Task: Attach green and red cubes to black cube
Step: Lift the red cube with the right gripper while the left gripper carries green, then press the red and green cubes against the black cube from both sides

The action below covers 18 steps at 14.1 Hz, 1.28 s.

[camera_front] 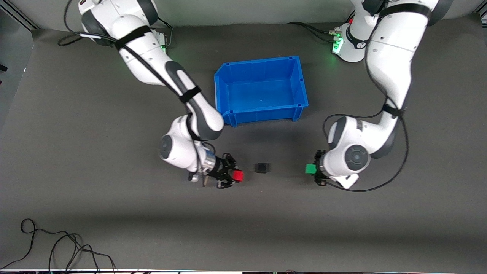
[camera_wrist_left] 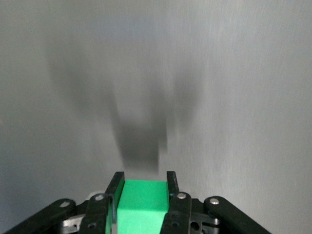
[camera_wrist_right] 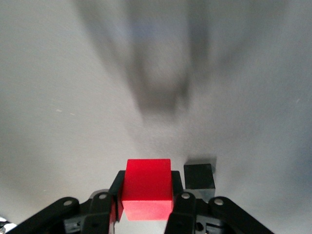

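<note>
The black cube (camera_front: pixel 262 168) lies on the grey table, nearer to the front camera than the blue bin; it also shows in the right wrist view (camera_wrist_right: pixel 199 176). My right gripper (camera_front: pixel 233 176) is shut on the red cube (camera_front: pixel 238 175), held low beside the black cube toward the right arm's end; the red cube sits between the fingers in the right wrist view (camera_wrist_right: pixel 147 188). My left gripper (camera_front: pixel 315 169) is shut on the green cube (camera_front: pixel 310 168), low beside the black cube toward the left arm's end, with a wider gap. The green cube fills the jaws in the left wrist view (camera_wrist_left: pixel 141 204).
An empty blue bin (camera_front: pixel 228 76) stands at the table's middle, farther from the front camera than the cubes. Loose black cables (camera_front: pixel 57 247) lie near the front edge at the right arm's end.
</note>
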Tool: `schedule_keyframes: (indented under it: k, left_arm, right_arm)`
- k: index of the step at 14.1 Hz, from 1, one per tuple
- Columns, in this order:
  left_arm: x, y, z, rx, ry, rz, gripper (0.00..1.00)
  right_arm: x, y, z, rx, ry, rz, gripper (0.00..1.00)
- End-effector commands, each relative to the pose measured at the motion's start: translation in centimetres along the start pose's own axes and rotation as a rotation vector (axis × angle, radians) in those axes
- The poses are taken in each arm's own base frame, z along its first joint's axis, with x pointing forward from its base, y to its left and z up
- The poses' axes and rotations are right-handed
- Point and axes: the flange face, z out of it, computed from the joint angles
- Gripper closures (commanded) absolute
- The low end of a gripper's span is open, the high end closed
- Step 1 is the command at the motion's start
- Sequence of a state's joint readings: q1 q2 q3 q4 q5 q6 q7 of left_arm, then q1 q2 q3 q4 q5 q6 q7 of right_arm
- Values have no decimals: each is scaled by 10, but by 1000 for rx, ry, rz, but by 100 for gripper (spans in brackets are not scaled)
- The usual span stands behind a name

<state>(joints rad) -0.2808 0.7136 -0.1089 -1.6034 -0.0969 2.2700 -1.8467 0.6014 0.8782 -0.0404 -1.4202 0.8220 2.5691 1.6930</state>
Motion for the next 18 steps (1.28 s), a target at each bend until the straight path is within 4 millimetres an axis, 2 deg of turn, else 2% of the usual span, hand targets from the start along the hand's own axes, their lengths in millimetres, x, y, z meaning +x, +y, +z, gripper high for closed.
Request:
schedule_keyframes:
  k: [1,3,8,11,18]
  left_arm:
    - [-39,1,13,-48,-36,-71,93]
    - [-68,-11,27,-53,-60,-83,93]
    - [-112,-29,49,-82,-94,-99,93]
    - [-111,-28,61,-80,-91,-100,93]
    - [-118,-25,54,-103,-108,-123,92]
  right_arm:
    - [-13,8,20,30,-15,29,64]
    - [-20,26,37,19,-3,1,64]
    - [-20,31,40,13,19,-84,64]
    - [-24,40,46,-1,24,-128,64]
    - [-25,51,56,-20,33,-167,62]
